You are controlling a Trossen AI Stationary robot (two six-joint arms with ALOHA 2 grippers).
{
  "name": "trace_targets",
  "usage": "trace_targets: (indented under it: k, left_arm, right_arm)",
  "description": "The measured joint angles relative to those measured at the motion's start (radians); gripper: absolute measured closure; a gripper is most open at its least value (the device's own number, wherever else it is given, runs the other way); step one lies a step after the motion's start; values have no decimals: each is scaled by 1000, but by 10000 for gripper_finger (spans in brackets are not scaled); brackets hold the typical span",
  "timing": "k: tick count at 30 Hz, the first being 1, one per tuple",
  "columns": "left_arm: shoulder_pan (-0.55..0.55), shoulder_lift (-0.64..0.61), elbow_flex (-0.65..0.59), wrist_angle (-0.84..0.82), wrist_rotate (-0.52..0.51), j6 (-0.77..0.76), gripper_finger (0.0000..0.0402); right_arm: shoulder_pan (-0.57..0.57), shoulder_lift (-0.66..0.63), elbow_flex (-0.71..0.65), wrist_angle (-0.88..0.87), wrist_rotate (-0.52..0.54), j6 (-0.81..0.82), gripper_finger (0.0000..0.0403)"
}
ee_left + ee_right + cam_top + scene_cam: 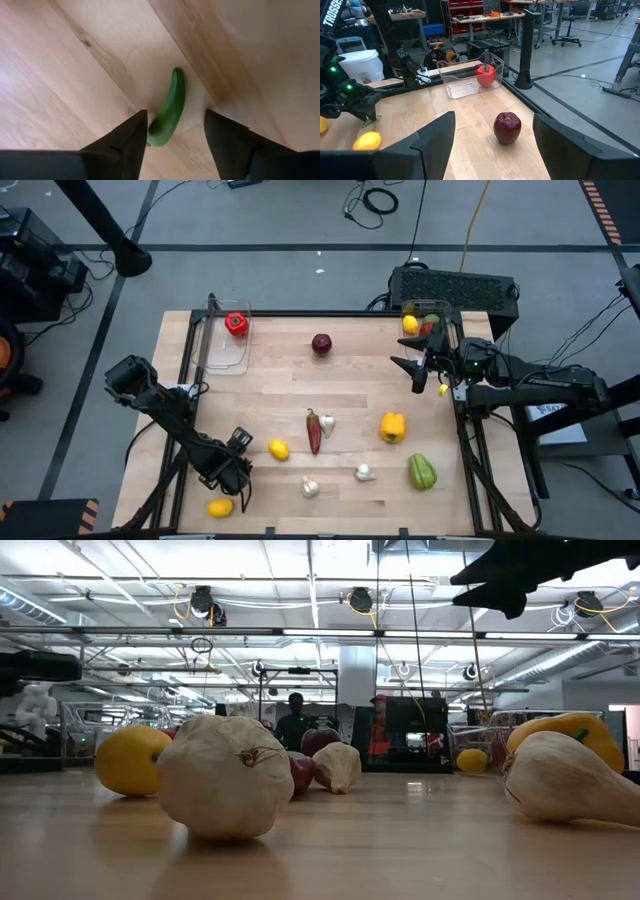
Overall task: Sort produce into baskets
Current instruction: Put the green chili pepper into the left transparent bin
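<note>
While low over table, green chili [169, 111] between left fingers [125, 145].

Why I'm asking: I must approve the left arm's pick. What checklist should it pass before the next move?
1. Green chili lies between the left gripper's fingers: ok.
2. Fingers closed on the chili: not ok, a gap shows on one side.
3. No other produce between the fingers: ok.
4. Grip firm enough to lift: cannot tell.
5. Left basket has room: ok, it holds only a red pepper.
6. Right gripper clear of the left arm: ok, it is open at the table's right edge.
</note>
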Motion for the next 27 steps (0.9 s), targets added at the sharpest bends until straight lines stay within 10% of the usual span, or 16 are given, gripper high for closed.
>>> trace_targets:
  k: [27]
  left_arm:
    - [74,1,-2,1,24,22,341]
  right_arm:
    - [0,0,0,0,0,3,145]
